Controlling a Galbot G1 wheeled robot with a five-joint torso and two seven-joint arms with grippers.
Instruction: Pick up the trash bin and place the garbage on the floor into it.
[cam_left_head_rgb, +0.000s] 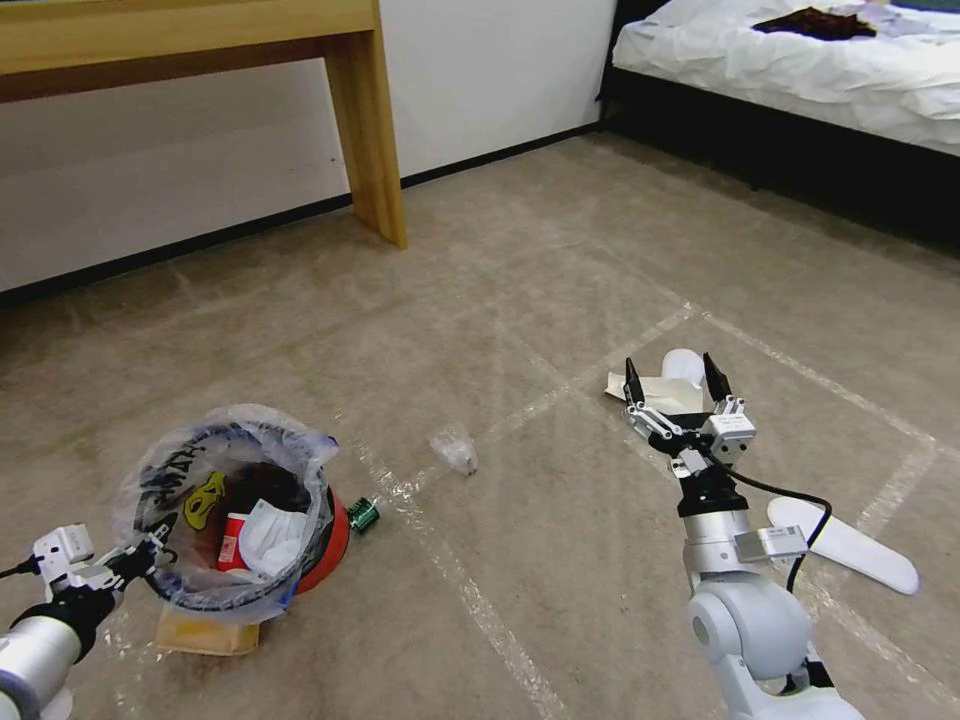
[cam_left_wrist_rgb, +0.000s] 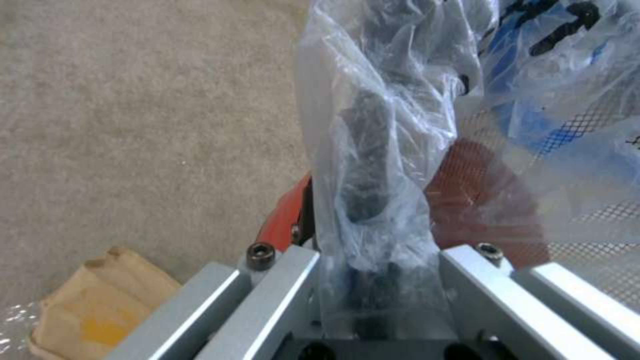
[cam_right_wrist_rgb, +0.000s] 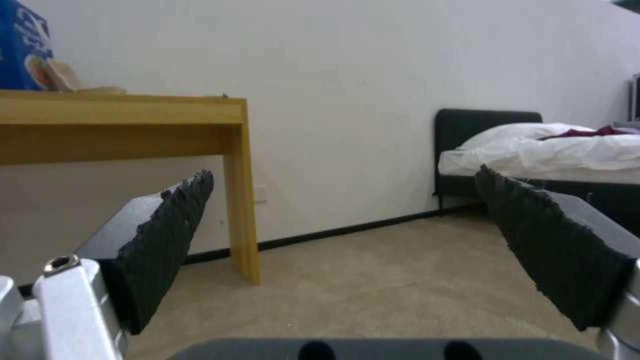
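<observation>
The red trash bin (cam_left_head_rgb: 335, 540) with its printed clear liner (cam_left_head_rgb: 190, 480) leans at the lower left of the head view, with a red wrapper and a white face mask inside. My left gripper (cam_left_head_rgb: 140, 555) is shut on the bin's rim and liner. In the left wrist view the liner (cam_left_wrist_rgb: 373, 100) wraps a dark finger beside the red rim (cam_left_wrist_rgb: 283, 220). Garbage lies on the floor: a green-labelled bottle (cam_left_head_rgb: 362, 515), crumpled clear plastic (cam_left_head_rgb: 455, 447), a cream paper wrapper (cam_left_head_rgb: 660, 392) and a tan paper bag (cam_left_head_rgb: 205, 632) under the bin. My right gripper (cam_left_head_rgb: 675, 385) hangs open above the wrapper.
A wooden table leg (cam_left_head_rgb: 370, 130) stands against the white wall at the back. A dark-framed bed (cam_left_head_rgb: 800, 70) with white sheets fills the far right. A long white flat object (cam_left_head_rgb: 850, 545) lies on the carpet beside my right arm. Shiny tape lines (cam_left_head_rgb: 480, 600) cross the floor.
</observation>
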